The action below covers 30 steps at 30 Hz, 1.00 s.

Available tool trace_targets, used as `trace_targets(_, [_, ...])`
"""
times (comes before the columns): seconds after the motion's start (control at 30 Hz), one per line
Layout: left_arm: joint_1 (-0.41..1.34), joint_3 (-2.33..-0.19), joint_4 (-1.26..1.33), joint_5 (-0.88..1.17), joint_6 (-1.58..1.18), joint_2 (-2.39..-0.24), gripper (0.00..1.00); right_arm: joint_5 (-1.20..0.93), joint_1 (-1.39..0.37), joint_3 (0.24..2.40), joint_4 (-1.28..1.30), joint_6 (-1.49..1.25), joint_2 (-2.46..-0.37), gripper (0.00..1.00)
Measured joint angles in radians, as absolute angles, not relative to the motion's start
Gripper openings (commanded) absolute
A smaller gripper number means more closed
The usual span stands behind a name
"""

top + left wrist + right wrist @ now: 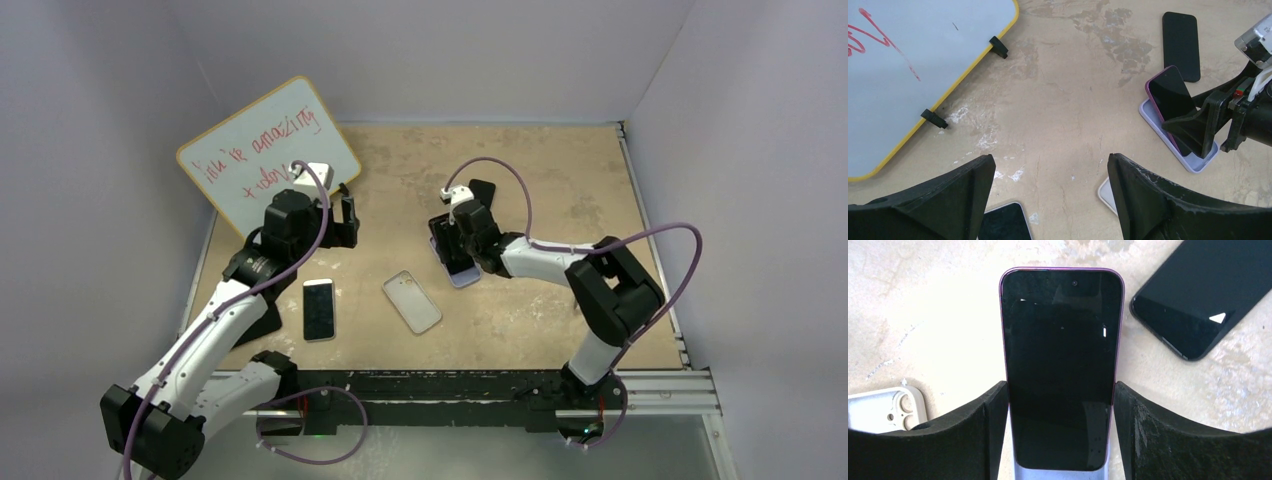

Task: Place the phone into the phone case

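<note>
My right gripper (1061, 392) is shut on a purple-edged phone (1063, 350), one finger on each long side. The phone is tilted, with its lower end resting in a lavender phone case (1058, 474) that lies flat on the table. In the top view the right gripper (452, 243) is at the table's middle, over the case (466, 279). The left wrist view shows the phone (1170, 95) leaning up out of the case (1198, 162). My left gripper (1050, 162) is open and empty, above bare table near the whiteboard; it also shows in the top view (345, 215).
A black phone (483, 190) lies just beyond the right gripper. A white-edged phone (319, 308) and a pale empty case (412, 301) lie near the front. A whiteboard (265, 150) with red writing stands at the back left. Walls enclose the table.
</note>
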<state>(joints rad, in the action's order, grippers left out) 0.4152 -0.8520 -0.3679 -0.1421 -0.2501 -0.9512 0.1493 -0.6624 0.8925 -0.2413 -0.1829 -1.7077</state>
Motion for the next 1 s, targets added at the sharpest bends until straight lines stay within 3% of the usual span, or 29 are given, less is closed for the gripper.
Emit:
trace_targets(0.13, [0.415,-0.852,-0.368,-0.135,-0.25,-0.96,0.87,0.17,-0.668,0.877,-0.194,-0.225,-1.682,0.46])
trace_targets(0.3, [0.415,-0.852,-0.363,-0.114,-0.256,-0.978,0.87,0.174,-0.667,0.836,-0.155,-0.268,-1.633,0.63])
trace_targets(0.5, [0.415,-0.852,-0.353,-0.062,-0.302,-1.02,0.85,0.171,-0.668,0.825,-0.117,-0.297,-1.599,0.69])
trace_targets(0.57, [0.415,-0.852,-0.344,-0.036,-0.33,-1.042,0.84,0.168,-0.668,0.822,-0.096,-0.306,-1.573,0.68])
trace_targets(0.73, [0.415,-0.852,-0.279,0.045,-0.409,-1.143,0.8,0.162,-0.668,0.799,-0.084,-0.318,-1.524,0.55])
trace_targets(1.0, [0.415,-0.888,-0.188,0.14,-0.486,-1.321,0.75,0.152,-0.668,0.756,-0.066,-0.323,-1.499,0.48])
